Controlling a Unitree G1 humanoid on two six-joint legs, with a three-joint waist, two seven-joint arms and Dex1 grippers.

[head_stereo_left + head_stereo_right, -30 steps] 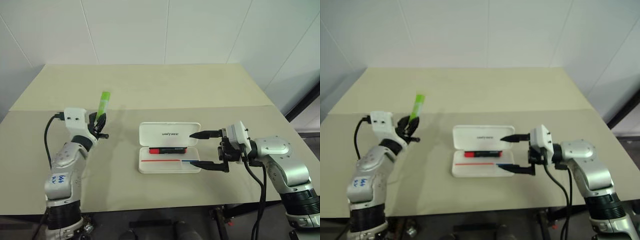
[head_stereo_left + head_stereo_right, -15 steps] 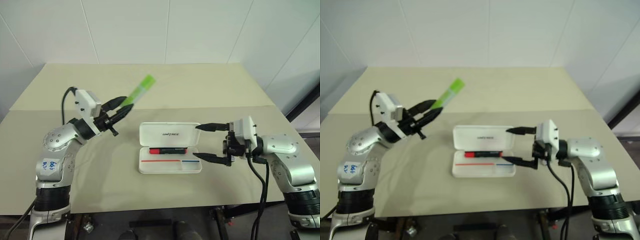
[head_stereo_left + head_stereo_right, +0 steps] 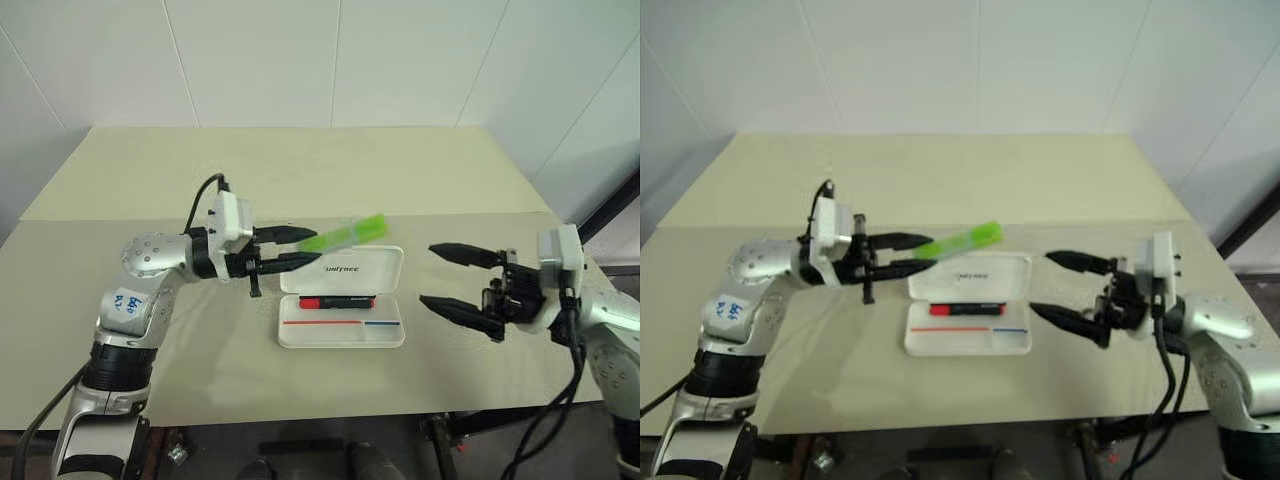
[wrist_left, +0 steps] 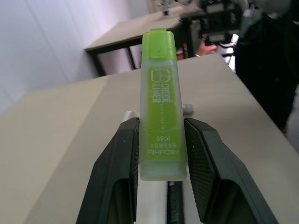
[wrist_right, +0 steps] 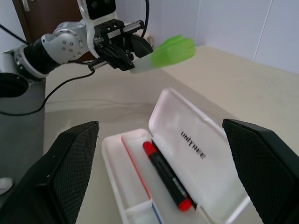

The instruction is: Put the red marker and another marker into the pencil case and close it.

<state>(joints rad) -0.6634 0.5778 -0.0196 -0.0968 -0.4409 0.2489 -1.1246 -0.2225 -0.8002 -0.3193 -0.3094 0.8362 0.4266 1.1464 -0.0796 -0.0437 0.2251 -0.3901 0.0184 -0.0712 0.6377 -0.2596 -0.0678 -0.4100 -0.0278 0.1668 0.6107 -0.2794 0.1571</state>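
Two grippers flank one pencil case (image 3: 341, 297), which lies open on the beige table (image 3: 300, 180) with its lid laid back flat on the far side. On the robot's left of the case, the left gripper (image 3: 300, 247) is clamped on the single light green marker (image 3: 348, 233) — its two black fingers (image 4: 117, 172) press the marker's flat sides near its butt end, and the rest of the marker juts past the fingertips, held in the air and reaching over the far-left corner of the case's lid. On the other side of the case, the right gripper (image 3: 436, 274) hangs with its two fingers spread wide and nothing between them, clear of the case's right end and pointing toward it. One red marker (image 3: 336, 300) lies inside the case, lengthwise in the tray, along the hinge side, its red end toward the left gripper. A thin red and blue stripe (image 3: 342, 323) runs along the tray on the near side of the red marker. A small dark logo (image 5: 192, 145) is printed on the lid's inner face.
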